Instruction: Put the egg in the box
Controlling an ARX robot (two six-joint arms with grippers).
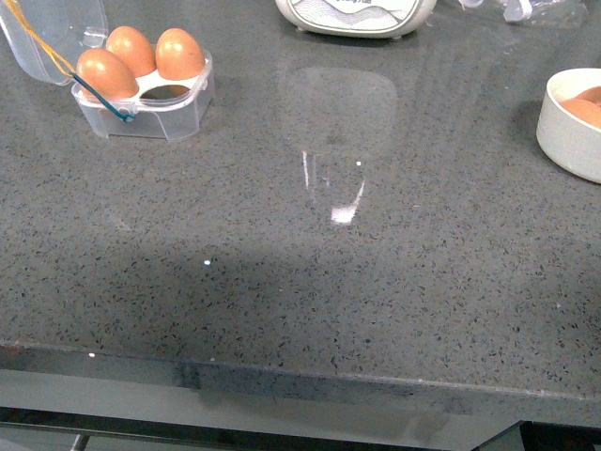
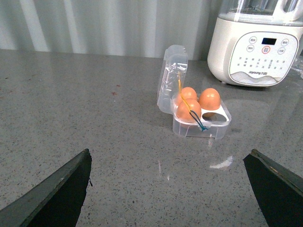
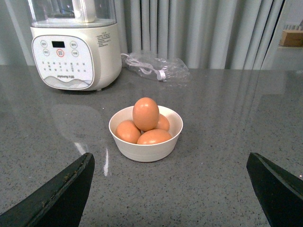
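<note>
The clear egg box (image 1: 150,111) stands at the far left of the counter with its lid open. It holds three brown eggs (image 1: 130,50) and one slot is empty. It also shows in the left wrist view (image 2: 201,124). Several brown eggs (image 3: 145,113) lie in a round white bowl (image 3: 146,149); the bowl shows at the right edge of the front view (image 1: 563,132). My left gripper (image 2: 173,187) is open and empty, well short of the box. My right gripper (image 3: 173,189) is open and empty, short of the bowl. Neither arm shows in the front view.
A white kitchen appliance (image 1: 357,14) stands at the back middle of the grey speckled counter; it shows in both wrist views (image 2: 253,42) (image 3: 71,45). A crumpled clear plastic bag (image 3: 156,66) lies behind the bowl. The counter's front edge (image 1: 300,371) runs across the bottom.
</note>
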